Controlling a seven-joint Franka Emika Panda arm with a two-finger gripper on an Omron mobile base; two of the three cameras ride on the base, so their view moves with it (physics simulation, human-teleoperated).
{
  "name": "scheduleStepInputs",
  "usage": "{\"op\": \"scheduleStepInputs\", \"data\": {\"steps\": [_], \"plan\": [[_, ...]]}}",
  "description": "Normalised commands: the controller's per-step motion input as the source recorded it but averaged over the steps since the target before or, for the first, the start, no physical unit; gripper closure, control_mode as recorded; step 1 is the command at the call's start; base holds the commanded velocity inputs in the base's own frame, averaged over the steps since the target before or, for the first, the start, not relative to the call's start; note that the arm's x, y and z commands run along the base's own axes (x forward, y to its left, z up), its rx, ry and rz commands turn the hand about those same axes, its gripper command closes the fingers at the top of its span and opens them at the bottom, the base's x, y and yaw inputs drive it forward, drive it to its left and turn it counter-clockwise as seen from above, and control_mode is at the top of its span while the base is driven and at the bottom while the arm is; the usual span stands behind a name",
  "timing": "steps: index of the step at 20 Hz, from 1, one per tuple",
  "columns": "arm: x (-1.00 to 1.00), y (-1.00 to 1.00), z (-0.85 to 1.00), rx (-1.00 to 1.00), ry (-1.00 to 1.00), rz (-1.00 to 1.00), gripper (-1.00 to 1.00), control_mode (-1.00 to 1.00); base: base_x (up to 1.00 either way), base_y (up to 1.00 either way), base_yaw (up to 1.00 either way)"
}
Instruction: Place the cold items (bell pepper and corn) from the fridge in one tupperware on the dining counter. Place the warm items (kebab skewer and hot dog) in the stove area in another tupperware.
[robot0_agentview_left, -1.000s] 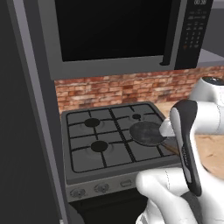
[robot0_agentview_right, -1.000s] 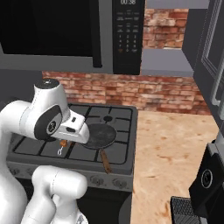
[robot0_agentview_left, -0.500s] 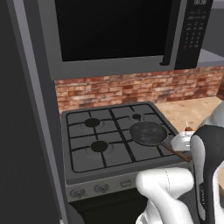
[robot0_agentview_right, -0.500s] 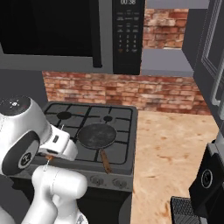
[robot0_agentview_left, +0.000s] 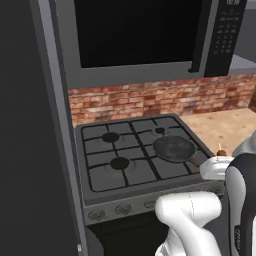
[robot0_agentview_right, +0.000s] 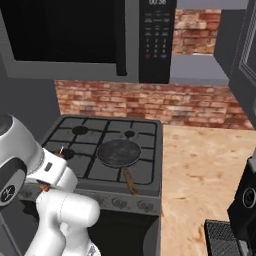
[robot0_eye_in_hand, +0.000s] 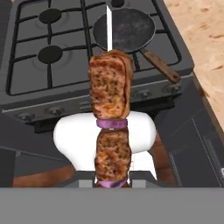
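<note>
The pincer (robot0_eye_in_hand: 112, 183) pinches the kebab skewer (robot0_eye_in_hand: 110, 94) around its middle, the skewer's long axis running straight out from the fingertips toward the stove area (robot0_eye_in_hand: 65, 57). It hangs in front of the range, apart from the frying pan (robot0_agentview_right: 119, 152) on the front right burner. Beige counter (robot0_agentview_right: 205, 175) lies right; no tupperware in sight

The stove area (robot0_agentview_left: 135, 165) carries a dark frying pan (robot0_agentview_left: 173, 148) on its burner grates, at three o'clock of centre.
</note>
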Motion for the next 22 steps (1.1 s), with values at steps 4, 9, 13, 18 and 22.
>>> {"op": "scheduleStepInputs", "data": {"steps": [4,9,13,18,22], "plan": [[0.00,0.00,0.00,0.00,0.00,0.00,1.00,1.00,-0.85,0.38,0.01],[0.00,0.00,0.00,0.00,0.00,0.00,1.00,1.00,-0.84,0.10,0.41],[0.00,0.00,0.00,0.00,0.00,0.00,1.00,1.00,-0.85,0.00,0.88],[0.00,0.00,0.00,0.00,0.00,0.00,1.00,1.00,-0.87,0.00,0.81],[0.00,0.00,0.00,0.00,0.00,0.00,1.00,1.00,-0.99,0.00,0.34]]}}
